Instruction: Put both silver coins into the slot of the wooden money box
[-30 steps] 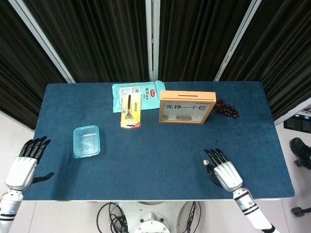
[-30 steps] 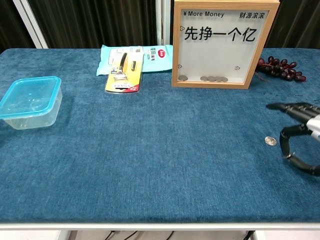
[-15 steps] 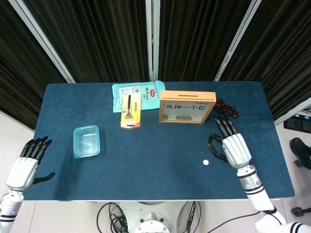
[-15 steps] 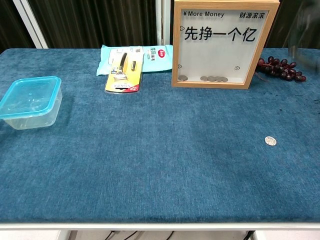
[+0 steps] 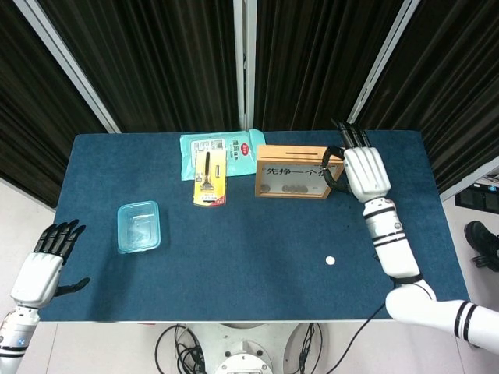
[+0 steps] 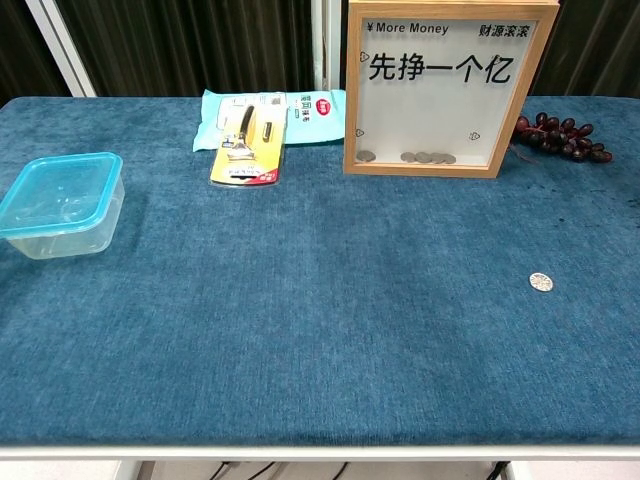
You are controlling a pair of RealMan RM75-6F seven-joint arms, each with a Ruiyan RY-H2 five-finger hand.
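Right hand (image 5: pixel 360 167) hides grapes — not coin.

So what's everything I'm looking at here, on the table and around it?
Table: one, blue cloth top.
Wooden money box: one, light wood with a clear front, standing at the far middle; several coins lie inside.
Silver coin: one visible, lying loose on the cloth near the right front.
Plastic container: one, clear blue, on the left.
Razor pack: one, yellow card, left of the box.
Wipes packet: one, teal, under the razor pack.
Grapes: one dark red bunch, right of the box.
Curtains: black, behind.
Left robot hand: black fingers spread, off the table's left front.
Right robot hand: at the box's top right corner.
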